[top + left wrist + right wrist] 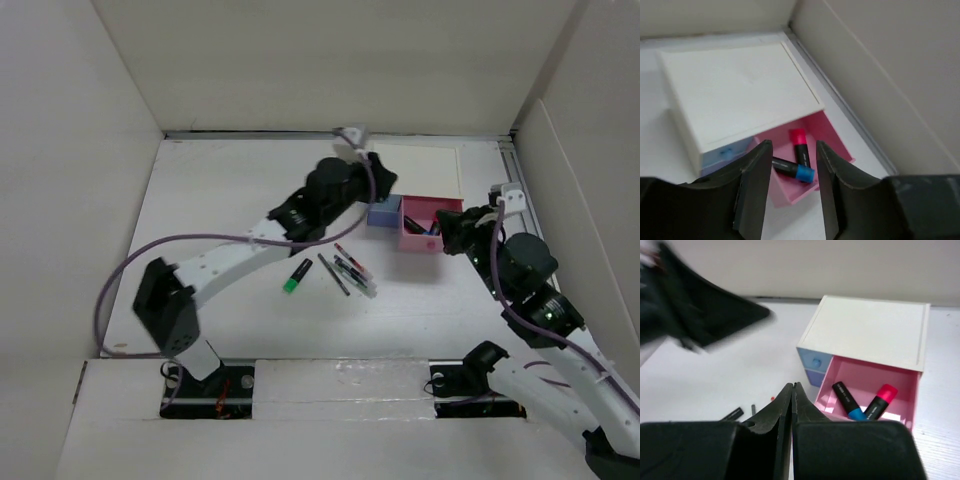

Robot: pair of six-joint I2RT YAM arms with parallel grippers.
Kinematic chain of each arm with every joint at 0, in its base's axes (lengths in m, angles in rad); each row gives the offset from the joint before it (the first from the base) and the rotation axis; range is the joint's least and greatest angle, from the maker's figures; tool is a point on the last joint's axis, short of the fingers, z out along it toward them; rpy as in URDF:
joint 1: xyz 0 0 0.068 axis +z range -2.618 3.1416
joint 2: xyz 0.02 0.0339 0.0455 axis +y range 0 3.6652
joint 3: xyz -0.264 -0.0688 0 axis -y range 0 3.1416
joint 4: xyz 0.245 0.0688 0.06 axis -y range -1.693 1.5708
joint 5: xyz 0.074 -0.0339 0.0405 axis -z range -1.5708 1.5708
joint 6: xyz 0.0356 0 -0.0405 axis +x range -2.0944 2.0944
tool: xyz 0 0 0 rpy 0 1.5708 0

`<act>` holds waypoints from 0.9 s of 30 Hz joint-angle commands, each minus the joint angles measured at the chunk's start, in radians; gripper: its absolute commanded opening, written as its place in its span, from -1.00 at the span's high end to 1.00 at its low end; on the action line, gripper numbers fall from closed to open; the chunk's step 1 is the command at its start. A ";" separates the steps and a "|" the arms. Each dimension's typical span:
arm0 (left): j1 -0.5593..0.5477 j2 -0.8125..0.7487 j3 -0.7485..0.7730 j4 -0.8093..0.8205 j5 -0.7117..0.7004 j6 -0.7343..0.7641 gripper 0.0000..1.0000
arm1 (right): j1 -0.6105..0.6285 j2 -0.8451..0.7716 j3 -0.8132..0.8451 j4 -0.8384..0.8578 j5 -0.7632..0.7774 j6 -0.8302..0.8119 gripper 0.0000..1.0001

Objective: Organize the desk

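The white desk (220, 220) carries a small white box (425, 170) whose pink drawer (420, 238) is pulled out. In the drawer lie a blue-capped marker (795, 171) and a pink-capped marker (801, 145). My left gripper (792, 146) hovers partly open above the box's left side, nothing between its fingers; from above it (385, 192) sits by the blue drawers (383, 212). My right gripper (793, 386) is shut and empty, just in front of the pink drawer (865, 375), to its right side in the top view (448, 230).
A green highlighter (297, 276) and several pens (348, 270) lie loose on the desk in front of the box. White walls enclose the desk on all sides. The left arm (690, 305) shows blurred in the right wrist view.
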 commanded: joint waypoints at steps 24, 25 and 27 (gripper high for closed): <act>0.209 -0.917 -0.946 0.007 -0.426 -0.218 0.45 | 0.356 1.110 0.079 0.433 -0.359 0.130 -0.34; 0.209 -0.928 -0.953 0.011 -0.432 -0.212 0.44 | 0.356 1.156 0.108 0.441 -0.353 0.136 -0.35; 0.209 -0.936 -0.960 0.014 -0.432 -0.213 0.44 | 0.356 1.199 0.133 0.450 -0.353 0.147 -0.35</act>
